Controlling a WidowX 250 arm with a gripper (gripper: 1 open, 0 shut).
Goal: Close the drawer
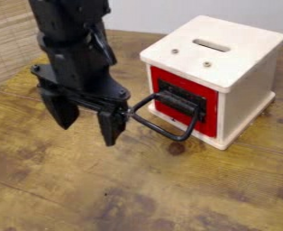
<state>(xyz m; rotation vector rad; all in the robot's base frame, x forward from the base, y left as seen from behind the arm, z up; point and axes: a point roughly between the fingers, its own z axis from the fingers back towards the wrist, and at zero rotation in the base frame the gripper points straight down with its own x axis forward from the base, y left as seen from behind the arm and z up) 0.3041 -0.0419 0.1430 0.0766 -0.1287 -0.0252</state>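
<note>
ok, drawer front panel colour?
Red, on the drawer behind its black wire loop handle; camera view shows it.

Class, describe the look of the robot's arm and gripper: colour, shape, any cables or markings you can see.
The arm is black and blocky. Its gripper is black too, with two thick tapering fingers below a broad angular base. No markings are legible, and no separate cables can be made out.
</note>
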